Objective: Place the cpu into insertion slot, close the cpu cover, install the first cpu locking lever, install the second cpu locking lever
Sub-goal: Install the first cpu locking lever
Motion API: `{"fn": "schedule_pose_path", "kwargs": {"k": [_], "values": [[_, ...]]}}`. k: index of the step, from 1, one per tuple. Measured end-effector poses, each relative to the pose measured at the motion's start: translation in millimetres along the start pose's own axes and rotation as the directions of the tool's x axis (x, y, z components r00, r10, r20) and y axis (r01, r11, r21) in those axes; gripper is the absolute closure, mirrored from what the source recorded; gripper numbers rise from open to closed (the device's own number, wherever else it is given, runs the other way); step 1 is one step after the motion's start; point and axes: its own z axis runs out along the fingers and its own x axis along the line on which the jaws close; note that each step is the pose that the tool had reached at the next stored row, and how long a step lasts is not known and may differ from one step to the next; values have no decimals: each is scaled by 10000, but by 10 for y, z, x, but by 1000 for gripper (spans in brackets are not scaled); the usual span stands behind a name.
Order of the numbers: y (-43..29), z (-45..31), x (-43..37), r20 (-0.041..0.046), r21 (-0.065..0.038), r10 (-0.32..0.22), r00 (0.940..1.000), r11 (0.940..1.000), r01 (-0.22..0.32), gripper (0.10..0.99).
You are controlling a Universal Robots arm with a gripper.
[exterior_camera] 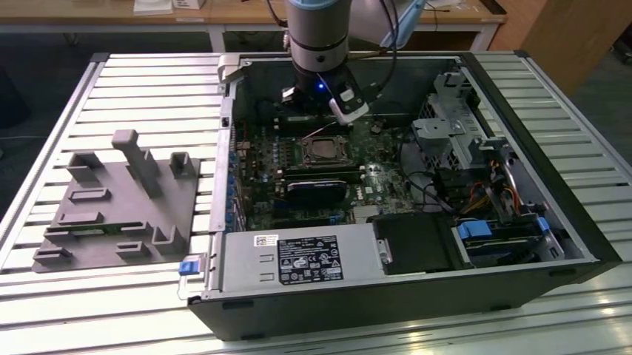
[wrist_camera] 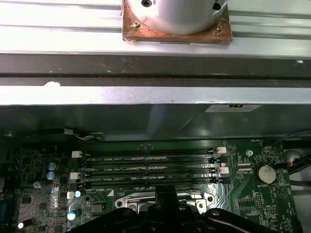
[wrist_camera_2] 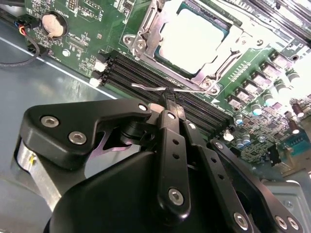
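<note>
The cpu [wrist_camera_2: 194, 36] lies flat in the insertion slot [exterior_camera: 324, 150], its pale metal face showing. The silvery cpu cover [wrist_camera_2: 146, 30] lies down around it as a frame. A thin wire locking lever [wrist_camera_2: 146, 88] slants, partly raised, from the socket's corner out over the memory slots. My gripper [wrist_camera_2: 168, 97] is shut, with its black fingertips touching the middle of that lever. In the exterior view the gripper [exterior_camera: 331, 115] hangs inside the open computer case, just behind the socket. In the first wrist view the gripper [wrist_camera: 165, 190] sits at the socket frame's edge.
Several black memory slots [wrist_camera: 150, 167] lie right by the fingertips. A coin battery [wrist_camera_2: 52, 24] sits on the board. A black block [exterior_camera: 316, 188] lies in front of the socket, a drive cage [exterior_camera: 464, 126] at the exterior view's right, and a grey fixture [exterior_camera: 118, 207] outside the case.
</note>
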Motion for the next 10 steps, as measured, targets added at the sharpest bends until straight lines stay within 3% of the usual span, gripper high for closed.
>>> {"fn": "schedule_pose_path", "kwargs": {"k": [2,8,10], "values": [[-3,7,0,39,-1,-13,10000,10000,13,980],[-3,10,1,43,3,-14,10000,10000,14,980],[-4,15,2,65,59,-24,10000,10000,23,980]]}}
